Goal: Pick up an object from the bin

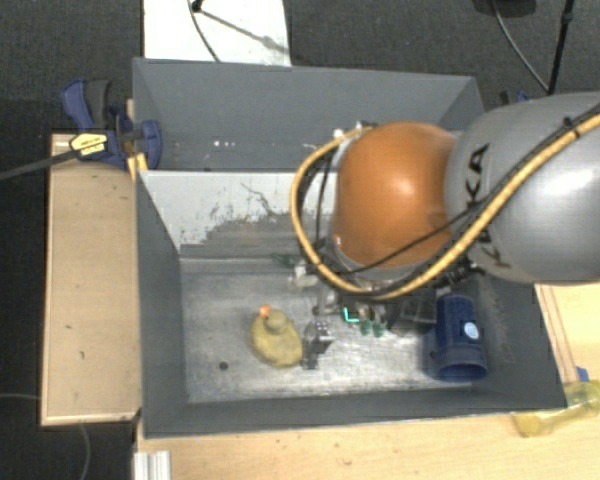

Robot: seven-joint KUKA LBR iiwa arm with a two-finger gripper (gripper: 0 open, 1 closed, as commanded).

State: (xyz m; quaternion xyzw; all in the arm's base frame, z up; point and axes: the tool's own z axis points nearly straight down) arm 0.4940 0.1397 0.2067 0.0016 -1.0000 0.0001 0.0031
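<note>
Hanging low under the arm's orange cover (390, 203), the end effector (317, 340) is just beside the right edge of a small, lumpy pale-yellow toy (276, 342) with an orange dot on top, which lies on the floor of the bin (162, 298), left of centre near the front wall. Whether the end effector is released or clenched cannot be told. A blue container (458, 340) lies well apart, by the right wall.
</note>
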